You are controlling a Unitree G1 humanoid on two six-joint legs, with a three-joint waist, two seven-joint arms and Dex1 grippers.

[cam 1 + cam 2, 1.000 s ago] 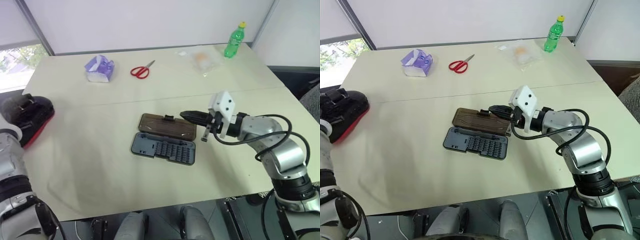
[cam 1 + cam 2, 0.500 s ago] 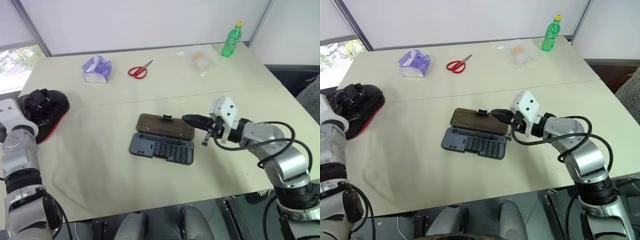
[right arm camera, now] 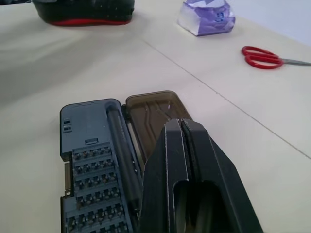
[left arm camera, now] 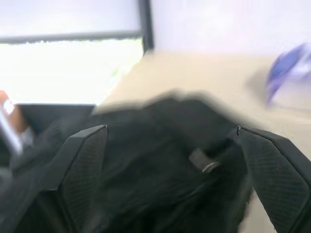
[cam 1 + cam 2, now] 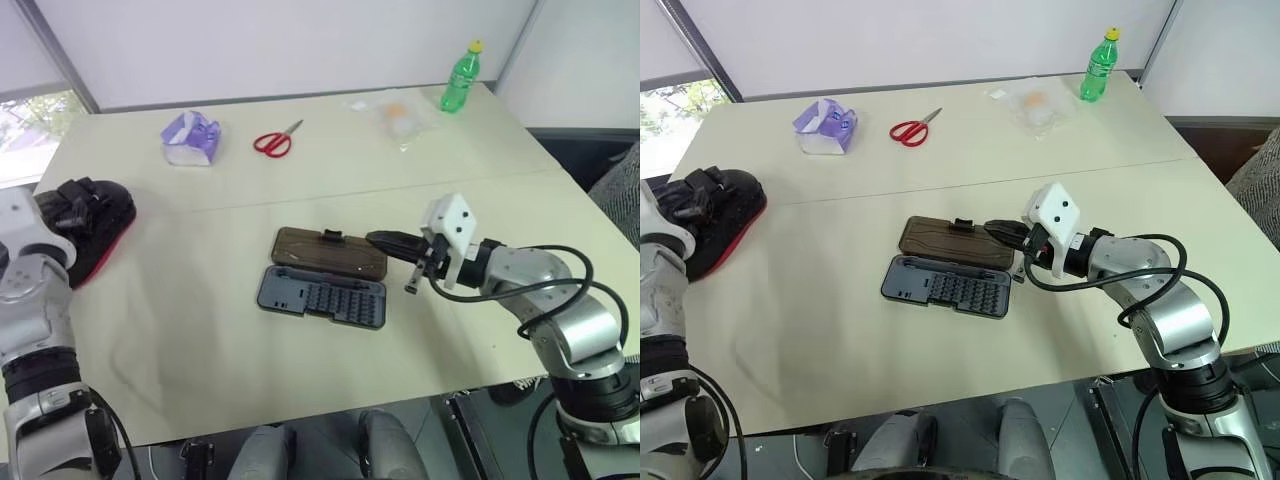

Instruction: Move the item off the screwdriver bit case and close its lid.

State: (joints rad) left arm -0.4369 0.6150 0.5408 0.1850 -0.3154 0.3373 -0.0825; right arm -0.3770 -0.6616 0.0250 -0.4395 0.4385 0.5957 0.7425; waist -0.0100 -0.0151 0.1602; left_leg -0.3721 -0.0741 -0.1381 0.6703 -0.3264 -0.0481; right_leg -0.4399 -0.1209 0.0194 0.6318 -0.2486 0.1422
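The black mitt with a red underside edge, the item [image 5: 88, 215], lies on the table at the far left, well apart from the screwdriver bit case [image 5: 324, 293]. The case lies open in the middle, its grey tray toward me. Its smoky-brown lid [image 5: 330, 251] lies flat behind the tray. My left gripper [image 4: 167, 131] is open, its fingers [image 4: 80, 165] spread wide on either side of the mitt's black padding. My right gripper [image 5: 380, 239] is shut and hovers level at the lid's right end, pointing left with nothing in it.
A purple tissue pack [image 5: 190, 138] and red scissors [image 5: 275, 143] lie at the back. A clear bag [image 5: 400, 118] and a green bottle [image 5: 459, 78] are at the back right. The mitt sits close to the table's left edge [image 5: 45, 170].
The mitt has shifted right, bringing more of it into the picture. My left hand has risen a little beside the mitt. The right arm and the case have stayed still.
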